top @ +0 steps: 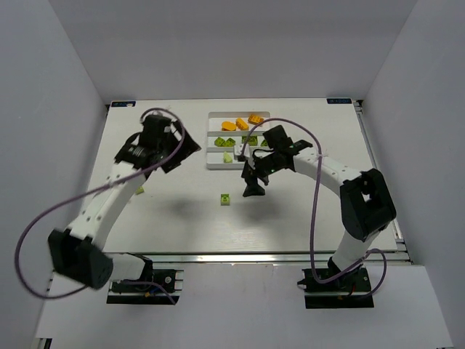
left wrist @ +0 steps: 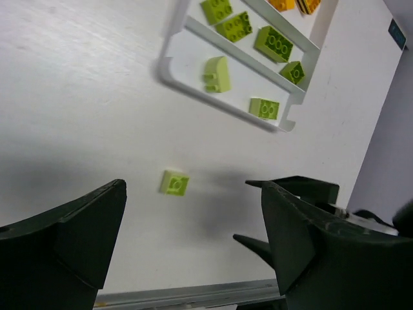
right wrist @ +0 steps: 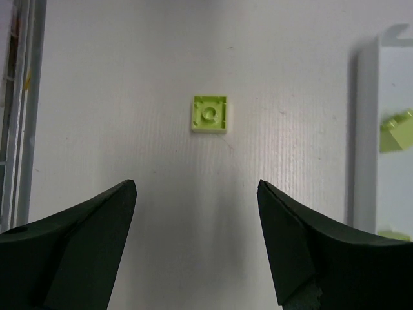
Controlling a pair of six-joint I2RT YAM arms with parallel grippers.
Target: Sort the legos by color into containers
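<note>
Both tools are spread and empty. The right gripper point(right wrist: 197, 194) hangs near one loose lime brick point(right wrist: 209, 113) on the table point(top: 174, 218). A second lime piece point(top: 139, 190) lies by the left arm point(top: 109, 196). The left gripper point(left wrist: 192, 206) hovers left of the tray point(left wrist: 169, 71). Its near compartment holds two lime bricks point(left wrist: 217, 73), the middle four green bricks point(left wrist: 273, 43), the far three orange bricks point(top: 242, 123).

We can read no words, numbers or brand marks in any view. Two small blue stickers sit at the far edge of the table point(top: 182, 218), a left sticker point(top: 123, 104) and a right sticker point(top: 338, 101), but their print is too small for us to make out.
</note>
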